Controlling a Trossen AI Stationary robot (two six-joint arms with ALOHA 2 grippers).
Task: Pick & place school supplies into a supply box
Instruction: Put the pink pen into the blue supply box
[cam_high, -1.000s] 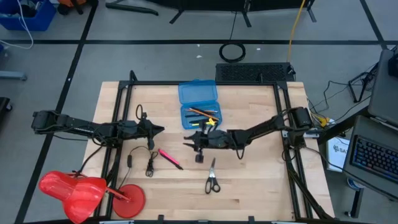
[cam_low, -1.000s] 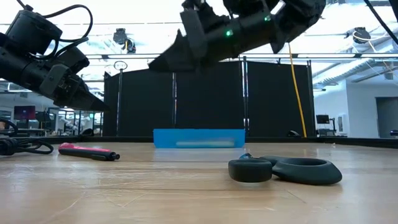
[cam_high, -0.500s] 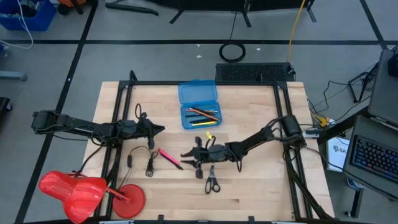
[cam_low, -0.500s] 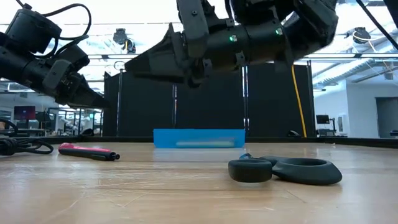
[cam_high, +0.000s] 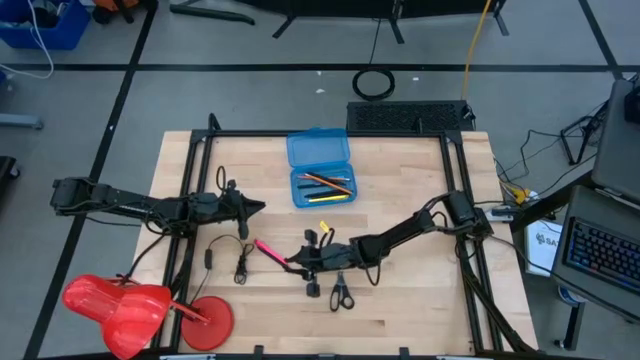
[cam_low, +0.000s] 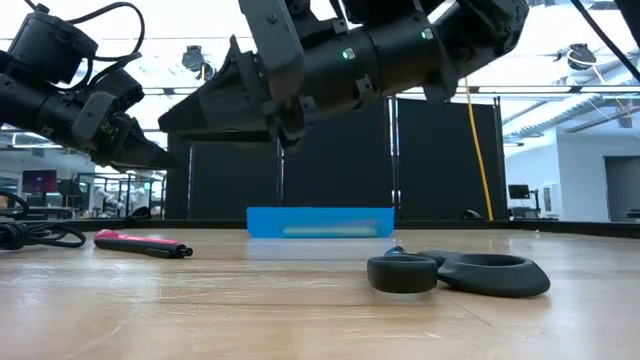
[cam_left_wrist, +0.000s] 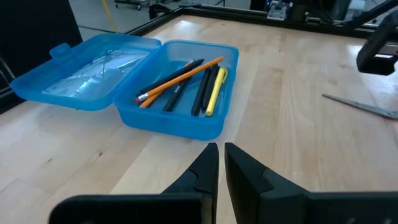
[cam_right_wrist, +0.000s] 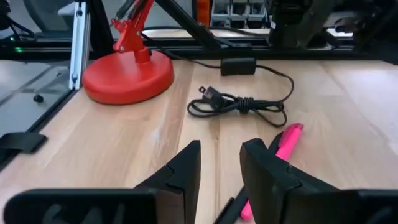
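The open blue supply box (cam_high: 320, 170) lies at the table's far middle with its lid folded back. Several pens and pencils (cam_left_wrist: 186, 84) lie inside it. A pink pen (cam_high: 270, 252) with a black end lies flat on the table left of centre. Black-handled scissors (cam_high: 340, 290) lie flat near the front. My right gripper (cam_high: 292, 262) hovers open just right of the pen, which shows past its fingers in the wrist view (cam_right_wrist: 283, 146). In the low view my right gripper (cam_low: 165, 125) is well above the table. My left gripper (cam_high: 262, 208) waits shut at the left, pointing at the box.
A coiled black cable with a plug (cam_high: 240, 262) lies left of the pen. A red lamp (cam_high: 150, 305) stands at the near left corner, its round base (cam_right_wrist: 127, 74) nearer the front than the cable. Black frame rails (cam_high: 190, 200) run along the table's left and right sides.
My right gripper has swung from beside the supply box toward the table's near left, sinking a little, and now hangs over the pink pen's black end. Pen, scissors and box have not moved.
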